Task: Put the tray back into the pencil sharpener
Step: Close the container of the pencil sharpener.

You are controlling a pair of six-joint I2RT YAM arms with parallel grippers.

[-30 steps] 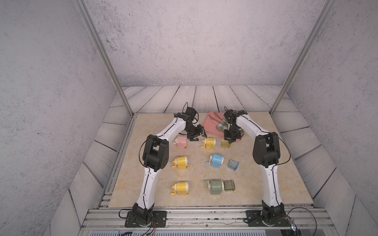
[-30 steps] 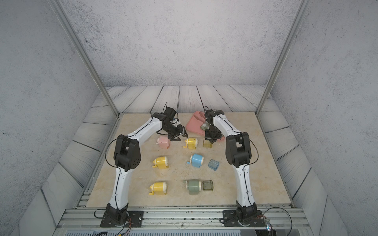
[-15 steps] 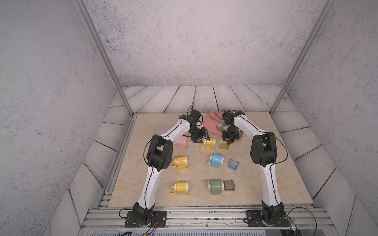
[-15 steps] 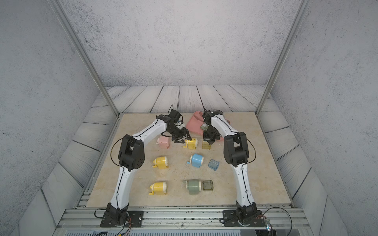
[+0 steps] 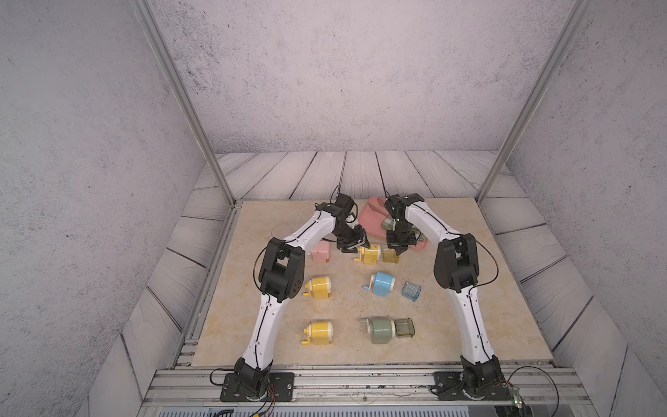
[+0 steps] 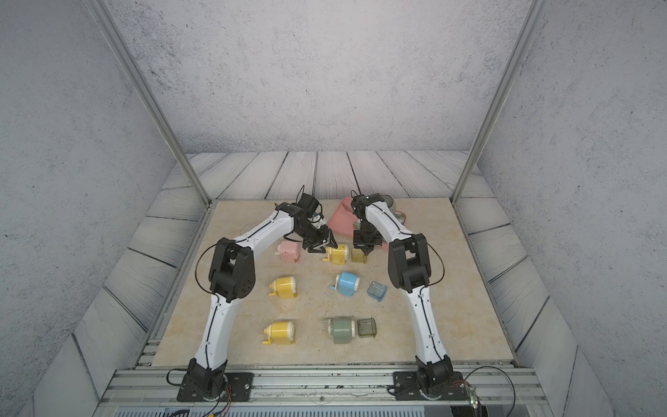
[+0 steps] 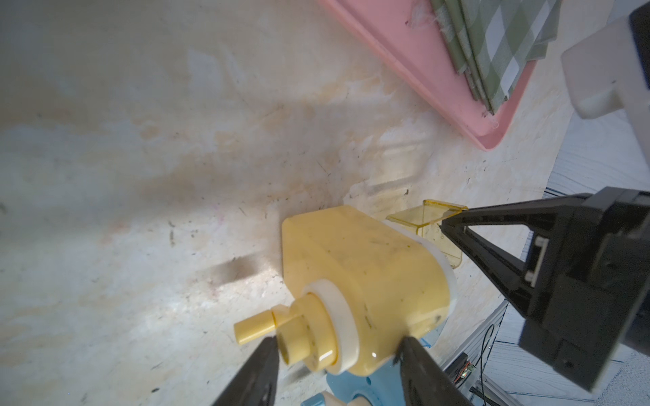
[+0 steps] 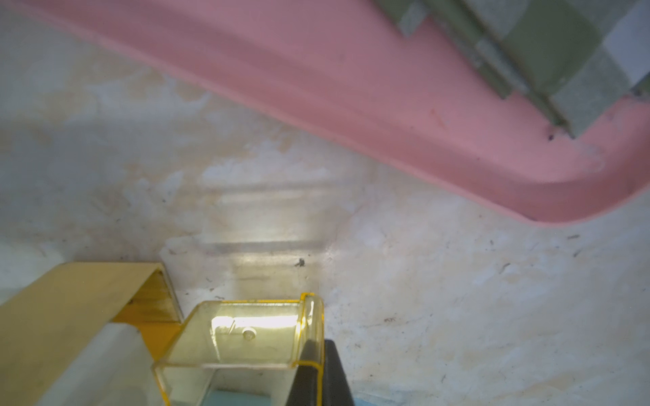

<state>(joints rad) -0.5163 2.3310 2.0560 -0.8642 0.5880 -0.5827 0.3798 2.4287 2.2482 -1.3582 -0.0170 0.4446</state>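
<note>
Alignment along one line is what the coming push turns on.

In both top views the yellow sharpener (image 5: 370,253) lies on its side toward the far part of the table (image 5: 223,317). Its long axis runs across from arm to arm, with the crank toward the left gripper (image 5: 352,246) and the open end toward the right gripper (image 5: 397,253). The tray (image 5: 389,255) sits against that open end, between the body and the right gripper. So the right arm looks the nearer one to drive it in, and the left is placed to brace.

In the left wrist view the left gripper's fingers (image 7: 253,372) straddle the sharpener's crank end, partly apart, tips close by its sides. Whether they press it yet I cannot tell. Beyond the body the tray (image 7: 422,221) stands at the mouth, not seated, with the right gripper's clenched tips (image 7: 453,225) against its outer wall.

In the right wrist view the tray's (image 8: 246,334) inner corner meets the edge of the sharpener's cavity (image 8: 151,298) — a little askew, I judge. One dark finger (image 8: 332,372) lies along the tray's outer end wall. The jaws are closed tight — whether a sliver of wall is pinched or merely pushed I cannot tell.
</note>
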